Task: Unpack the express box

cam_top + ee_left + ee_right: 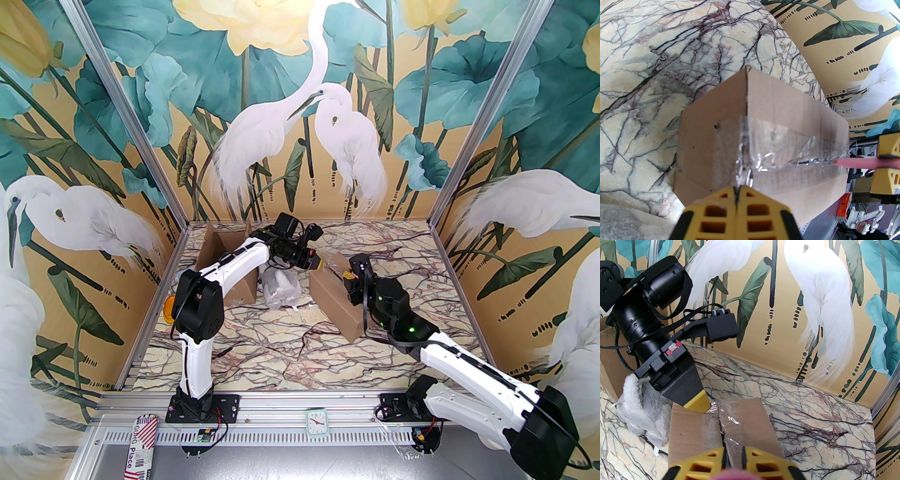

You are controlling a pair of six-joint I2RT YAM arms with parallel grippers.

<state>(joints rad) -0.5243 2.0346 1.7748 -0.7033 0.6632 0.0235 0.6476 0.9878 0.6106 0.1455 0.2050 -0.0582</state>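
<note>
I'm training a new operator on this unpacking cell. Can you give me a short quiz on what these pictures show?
1. True or false: the clear tape has been fully peeled off the brown box.
2. What does the right gripper hold? A) a pink tool B) a sponge C) nothing
3. Fill in: the left gripper is ___ at the box's taped end.

Key: 1 false, the tape runs along the seam; 2 A; 3 shut.
</note>
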